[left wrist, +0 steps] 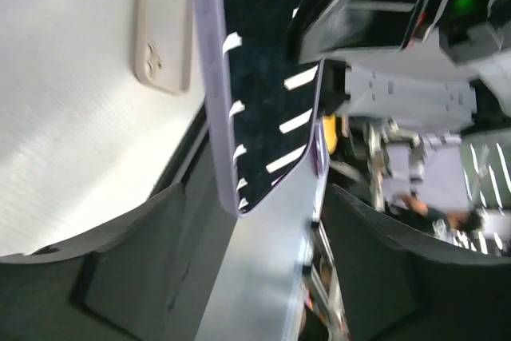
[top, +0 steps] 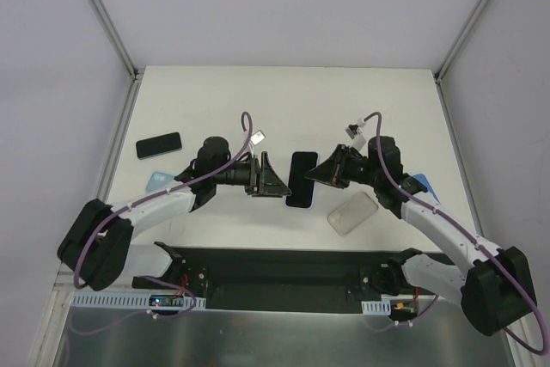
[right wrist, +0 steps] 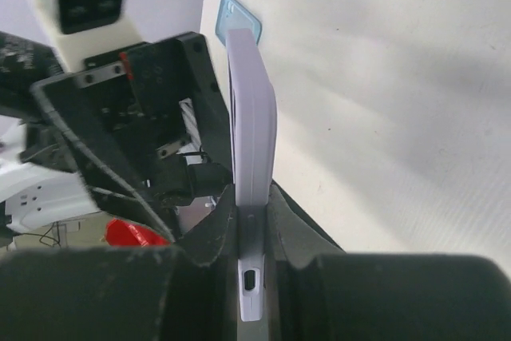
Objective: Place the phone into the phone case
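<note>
The phone [top: 302,180] is black with a lavender rim; another case [top: 353,212] beige.

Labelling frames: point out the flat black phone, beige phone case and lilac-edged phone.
Flat black phone [top: 159,145], top view, screen centre.
Beige phone case [top: 352,212], top view, its middle.
Lilac-edged phone [top: 302,180], top view, dark screen.

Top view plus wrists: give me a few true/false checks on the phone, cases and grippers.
1. Right gripper clamps the lavender-edged phone. True.
2. Left gripper is shut. False: its jaws stand wide around the phone's end.
3. A beige case lies left of that phone. False: the beige case lies to its right.
4. A black phone lies at far left. True.
</note>
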Robot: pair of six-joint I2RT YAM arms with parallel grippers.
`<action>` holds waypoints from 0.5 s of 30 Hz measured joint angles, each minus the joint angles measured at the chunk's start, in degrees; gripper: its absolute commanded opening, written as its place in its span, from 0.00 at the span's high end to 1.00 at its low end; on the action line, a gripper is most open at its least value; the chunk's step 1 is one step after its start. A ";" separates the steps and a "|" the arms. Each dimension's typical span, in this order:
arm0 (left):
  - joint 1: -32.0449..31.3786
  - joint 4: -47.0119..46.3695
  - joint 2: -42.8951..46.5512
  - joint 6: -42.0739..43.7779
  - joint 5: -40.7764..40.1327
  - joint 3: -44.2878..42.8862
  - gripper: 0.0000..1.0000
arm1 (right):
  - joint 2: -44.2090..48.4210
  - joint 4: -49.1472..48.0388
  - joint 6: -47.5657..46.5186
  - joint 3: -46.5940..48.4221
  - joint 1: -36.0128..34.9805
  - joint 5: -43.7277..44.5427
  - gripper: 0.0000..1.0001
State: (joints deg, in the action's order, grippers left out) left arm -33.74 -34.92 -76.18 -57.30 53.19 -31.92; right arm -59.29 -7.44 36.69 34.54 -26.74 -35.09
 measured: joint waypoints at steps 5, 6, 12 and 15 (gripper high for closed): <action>0.50 21.16 9.31 10.36 -12.09 -5.60 0.01 | -5.20 1.97 -2.78 3.93 0.02 1.60 0.98; 0.85 24.70 10.78 11.56 -13.92 -6.34 0.01 | -6.69 2.14 -3.19 4.96 0.04 1.73 0.98; 3.19 40.39 16.63 17.05 -25.33 -7.39 0.01 | -21.94 2.40 -5.38 13.81 0.20 1.88 0.95; 5.79 46.36 18.93 18.16 -30.08 -7.34 0.01 | -29.81 2.60 -5.92 18.49 0.33 1.62 0.95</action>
State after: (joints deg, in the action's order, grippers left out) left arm -27.94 11.44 -57.25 -39.13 23.11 -39.27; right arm -89.10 -4.84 30.76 53.04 -26.41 -33.47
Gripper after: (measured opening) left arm 0.991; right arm 0.132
